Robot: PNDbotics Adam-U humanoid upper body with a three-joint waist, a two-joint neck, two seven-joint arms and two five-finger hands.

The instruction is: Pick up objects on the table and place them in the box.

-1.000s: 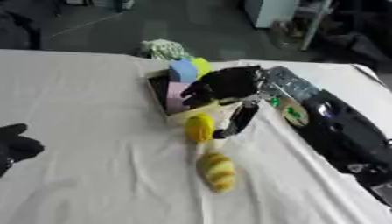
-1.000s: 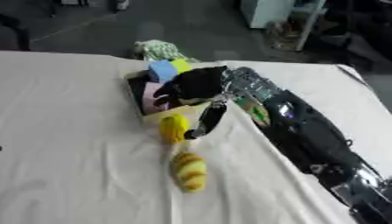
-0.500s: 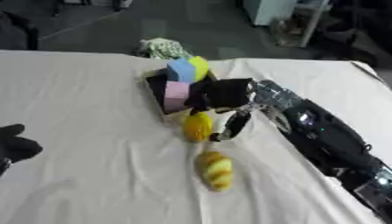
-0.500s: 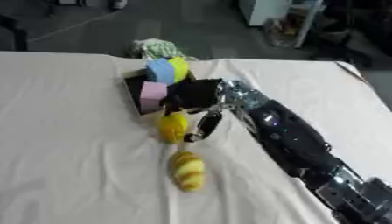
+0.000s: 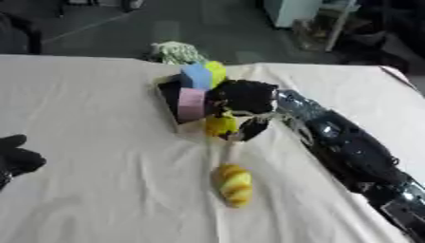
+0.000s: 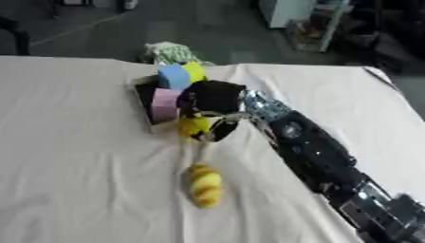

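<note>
My right hand (image 5: 245, 97) reaches in from the lower right and its fingers are curled round a small yellow object (image 5: 221, 126), held just off the cloth beside the box (image 5: 169, 95). The dark box stands mid-table and holds a pink block (image 5: 191, 103), a blue block (image 5: 196, 76) and a yellow-green piece (image 5: 217, 72). A yellow and orange striped object (image 5: 233, 184) lies on the cloth in front of the box. My left hand (image 5: 16, 157) shows at the left edge, low down, with its fingers relaxed.
A white cloth (image 5: 99, 190) covers the table. A green and white patterned object (image 5: 176, 51) sits just behind the box near the far edge. Dark floor and furniture lie beyond.
My right hand has drawn the small yellow object up toward the box's near side. The whole view has not shifted, so the camera has not moved. The striped object stays put.
</note>
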